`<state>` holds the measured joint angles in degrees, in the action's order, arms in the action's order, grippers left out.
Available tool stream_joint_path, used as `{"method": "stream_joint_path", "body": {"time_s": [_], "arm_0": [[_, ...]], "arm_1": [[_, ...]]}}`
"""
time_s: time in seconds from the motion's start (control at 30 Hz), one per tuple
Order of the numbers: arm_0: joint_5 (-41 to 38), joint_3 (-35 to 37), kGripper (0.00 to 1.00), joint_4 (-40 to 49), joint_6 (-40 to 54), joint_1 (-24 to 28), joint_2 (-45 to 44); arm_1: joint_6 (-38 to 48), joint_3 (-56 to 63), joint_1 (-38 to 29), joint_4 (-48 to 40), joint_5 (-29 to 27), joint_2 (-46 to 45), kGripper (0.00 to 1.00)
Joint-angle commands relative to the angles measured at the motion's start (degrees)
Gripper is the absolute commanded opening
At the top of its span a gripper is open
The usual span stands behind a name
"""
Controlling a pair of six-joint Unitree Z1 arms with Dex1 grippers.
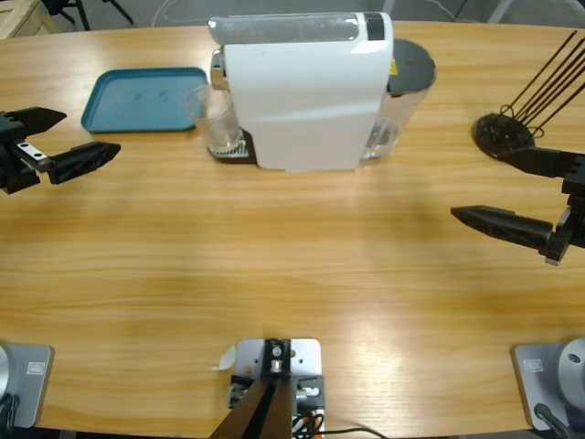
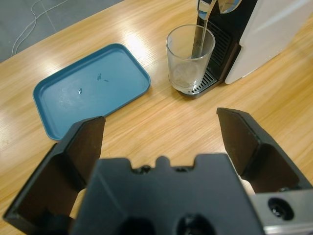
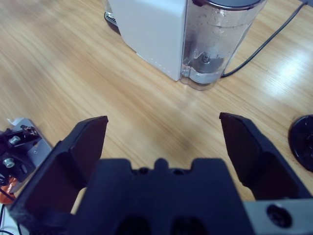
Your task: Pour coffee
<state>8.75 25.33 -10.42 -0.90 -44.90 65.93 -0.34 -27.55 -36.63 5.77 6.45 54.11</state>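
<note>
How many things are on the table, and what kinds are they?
Coffee machine: 1
Glass: 1
Blue tray: 1
Black stand: 1
Total: 4

Open table [image 1: 302, 265] spans the middle and 6 o'clock; the coffee machine [image 1: 302, 91] blocks 12, glass [image 1: 216, 119] and tray [image 1: 142, 99] crowd 10, black stand [image 1: 503, 133] sits at 2.
</note>
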Motion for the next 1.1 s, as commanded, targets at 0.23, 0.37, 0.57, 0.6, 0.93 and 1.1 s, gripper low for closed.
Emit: {"method": "stream_joint_path", "body": {"time_s": [0.23,0.37,0.57,0.6,0.93,1.1], "arm_0": [[0.04,-1.95,0.996,-0.87,-0.94,-0.54,2.19],[0.04,-1.93,0.997,-0.92,-1.05,-0.54,2.36],[0.04,-1.93,1.000,-1.19,-1.12,-0.54,2.61],[-0.04,-1.95,1.000,-1.19,-1.12,-0.54,2.63],[-0.32,-1.95,1.000,-1.27,-1.12,-0.54,2.71],[-0.32,-1.91,1.000,-1.27,-1.12,-0.54,2.89]], "arm_1": [[0.60,2.24,-0.64,-0.58,-1.09,1.19,1.000],[0.60,2.24,-0.64,-0.58,-1.09,1.26,1.000],[0.60,2.24,-0.64,-0.58,-1.09,1.28,1.000],[0.60,2.24,-0.64,-0.58,-1.09,1.31,1.000],[0.60,2.24,-0.64,-0.58,-1.09,1.35,1.000],[0.60,2.24,-0.64,-0.67,-1.09,1.44,1.000]]}}
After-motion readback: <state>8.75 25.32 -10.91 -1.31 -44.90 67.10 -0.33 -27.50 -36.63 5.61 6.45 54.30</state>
